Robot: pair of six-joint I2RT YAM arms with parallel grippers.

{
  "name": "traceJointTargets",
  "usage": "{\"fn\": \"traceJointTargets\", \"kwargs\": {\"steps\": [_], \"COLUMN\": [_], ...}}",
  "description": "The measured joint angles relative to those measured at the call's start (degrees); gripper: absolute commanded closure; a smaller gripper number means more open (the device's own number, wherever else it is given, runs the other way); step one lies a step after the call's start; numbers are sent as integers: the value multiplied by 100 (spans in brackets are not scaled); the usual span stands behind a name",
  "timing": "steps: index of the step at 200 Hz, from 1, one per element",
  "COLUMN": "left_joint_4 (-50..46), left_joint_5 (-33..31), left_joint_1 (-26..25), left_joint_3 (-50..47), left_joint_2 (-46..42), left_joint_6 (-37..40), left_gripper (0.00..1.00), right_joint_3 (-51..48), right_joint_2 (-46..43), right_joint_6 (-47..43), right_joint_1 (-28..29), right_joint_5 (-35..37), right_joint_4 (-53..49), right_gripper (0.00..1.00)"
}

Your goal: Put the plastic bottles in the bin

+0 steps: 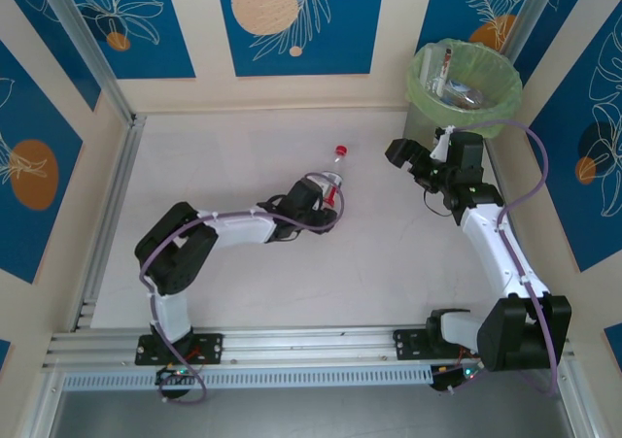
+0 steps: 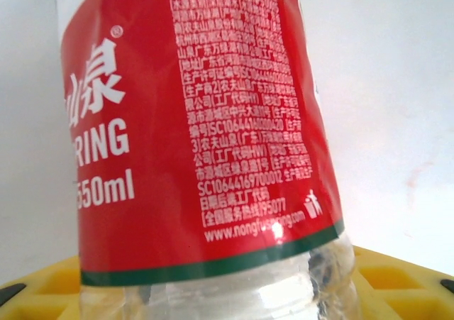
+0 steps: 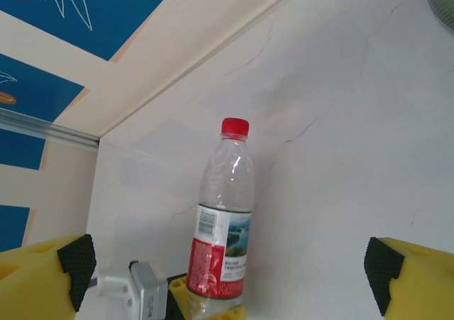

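A clear plastic bottle (image 1: 335, 174) with a red cap and a red label lies near the middle of the white table. My left gripper (image 1: 326, 190) is shut on its lower body. Up close the red label (image 2: 198, 121) takes up most of the left wrist view, with yellow fingers (image 2: 42, 281) on both sides of the base. My right gripper (image 1: 403, 151) is open near the bin (image 1: 420, 81) at the back right, facing the bottle (image 3: 223, 221) from a distance with nothing between its fingers (image 3: 42, 270). Inside the bin lie other bottles (image 1: 457, 88).
Walls with blue panels enclose the table at the back and both sides. An aluminium rail (image 1: 107, 224) runs along the left edge. Bare white table surface (image 1: 233, 147) lies between the bottle and the back wall.
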Motion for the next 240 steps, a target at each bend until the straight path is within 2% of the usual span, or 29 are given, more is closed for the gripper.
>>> {"fn": "traceJointTargets", "kwargs": {"steps": [23, 47, 83, 123, 176, 212, 240], "left_joint_4": [356, 601, 852, 1095, 1224, 1246, 1248], "left_joint_5": [201, 337, 396, 393, 396, 343, 282], "left_joint_1": [-184, -457, -841, -981, -1091, -1123, -1126], "left_joint_3": [-376, -645, -752, -754, -754, -754, -754], "left_joint_2": [-315, -590, -787, -807, -807, -807, -807], "left_joint_6": [116, 306, 551, 599, 603, 599, 590], "left_gripper": [50, 49, 50, 50, 49, 49, 49], "right_joint_3": [151, 389, 402, 420, 420, 411, 402], "right_joint_2": [284, 706, 839, 1104, 1180, 1266, 1268], "right_joint_6": [-68, -153, -131, -4, -153, -138, -155], "right_joint_1": [0, 24, 127, 160, 160, 144, 140], "right_joint_5": [-94, -157, -223, -105, -297, -415, -431], "right_joint_4": [-208, -409, -400, -378, -214, -122, -81], "right_gripper": [0, 5, 7, 19, 43, 72, 82]}}
